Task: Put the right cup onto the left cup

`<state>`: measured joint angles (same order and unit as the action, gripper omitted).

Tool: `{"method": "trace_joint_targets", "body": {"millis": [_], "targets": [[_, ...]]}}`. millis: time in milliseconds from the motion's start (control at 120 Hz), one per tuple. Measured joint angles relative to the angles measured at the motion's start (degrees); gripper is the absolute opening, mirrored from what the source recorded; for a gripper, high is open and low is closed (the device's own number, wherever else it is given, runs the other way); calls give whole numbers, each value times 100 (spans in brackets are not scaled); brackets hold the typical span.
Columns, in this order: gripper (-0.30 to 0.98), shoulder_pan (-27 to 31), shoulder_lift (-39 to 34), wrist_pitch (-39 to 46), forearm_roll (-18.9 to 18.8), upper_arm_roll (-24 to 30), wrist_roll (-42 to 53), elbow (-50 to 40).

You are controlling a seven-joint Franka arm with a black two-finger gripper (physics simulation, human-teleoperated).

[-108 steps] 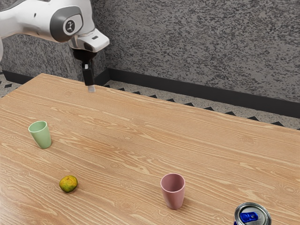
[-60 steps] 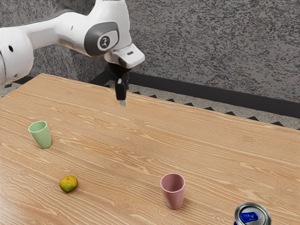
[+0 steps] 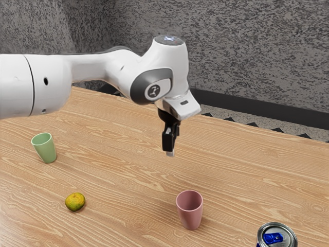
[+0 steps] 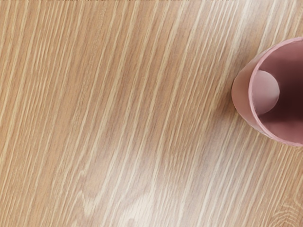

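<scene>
My gripper (image 3: pixel 169 153) hangs above the table in the exterior view, higher than the pink cup and on the far side of it, touching nothing. The pink cup (image 3: pixel 189 210) stands upright with its mouth up; part of the same pink cup (image 4: pixel 244 93) lies at the edge of the wrist view, its inside visible. Toward the exterior view's left, the green cup (image 3: pixel 44 148) is upright on the wood, well apart from the pink one. From this side the finger gap cannot be made out.
A yellow-green fruit (image 3: pixel 75 201) rests between the two cups, nearer the green one. A can with a blue tab (image 3: pixel 276 237) is at the exterior view's lower right, beside the pink cup. The wooden table (image 3: pixel 123 175) carries them all.
My arm has swung toward the exterior view's right and come lower, bringing the gripper closer to the pink cup. Both cups, the fruit and the can have stayed put.
</scene>
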<state>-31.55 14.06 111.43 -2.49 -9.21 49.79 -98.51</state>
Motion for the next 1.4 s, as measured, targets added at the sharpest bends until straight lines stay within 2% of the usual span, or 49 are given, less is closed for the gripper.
{"method": "trace_joint_targets", "body": {"millis": [175,475,633,700,850,950,1142,1400], "targets": [[69,-203,-45,401,-2,179,-198,-506],[69,-419,477,903,8,221,-498,-515],[68,-496,743,1123,137,226,-616,-517],[58,-500,811,1178,178,226,-668,-527],[22,-524,973,1299,300,226,-779,-531],[8,-577,1032,1374,419,226,-839,-540],[-4,-607,931,1470,542,226,-945,-589],[-8,-630,630,1480,522,226,-1093,-697]]}}
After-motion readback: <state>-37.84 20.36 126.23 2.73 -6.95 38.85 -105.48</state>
